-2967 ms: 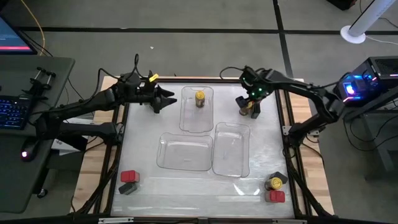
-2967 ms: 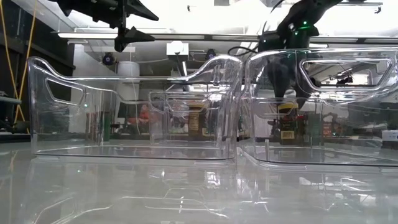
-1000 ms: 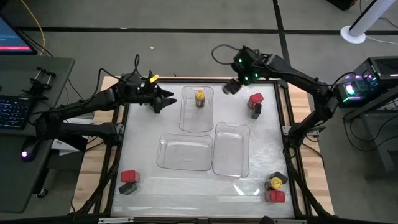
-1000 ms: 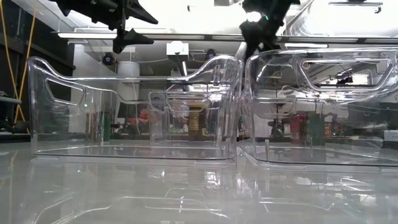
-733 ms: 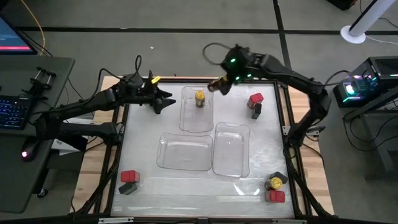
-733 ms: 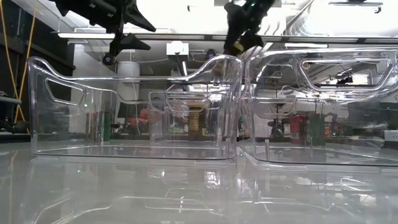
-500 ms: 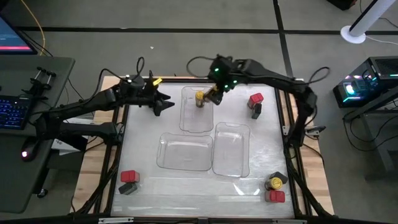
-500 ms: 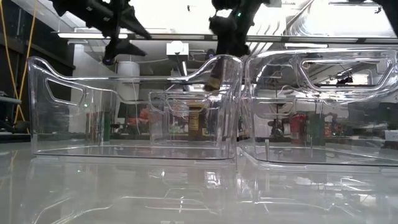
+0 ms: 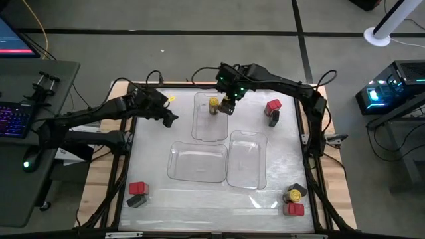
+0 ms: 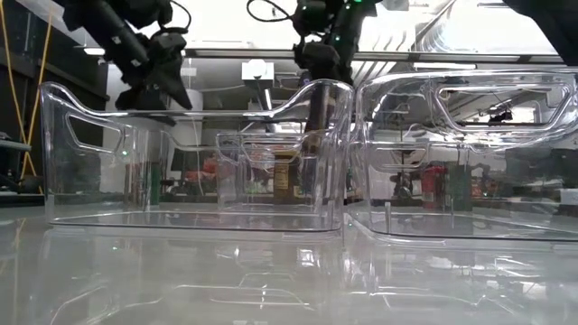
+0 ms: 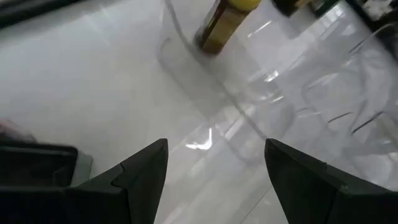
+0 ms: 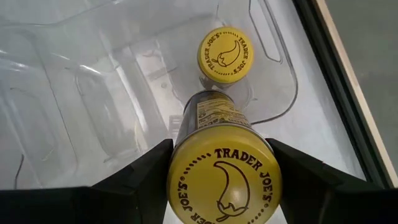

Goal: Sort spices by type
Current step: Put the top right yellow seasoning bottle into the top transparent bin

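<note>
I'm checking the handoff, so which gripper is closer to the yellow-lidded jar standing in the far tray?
Right. The right gripper, holding a second yellow-lidded jar, hangs right beside the jar in the tray. The left gripper, open, is off to the tray's left.

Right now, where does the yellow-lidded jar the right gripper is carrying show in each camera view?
High view: the carried jar hangs at the right edge of the far clear tray, beside the jar already inside.
Low view: seen through the tray walls, below the right gripper.
Left wrist view: cannot tell; only the standing jar is clear.
Right wrist view: bottom centre, lid forward.
Shared landmark: the far clear tray.
</note>
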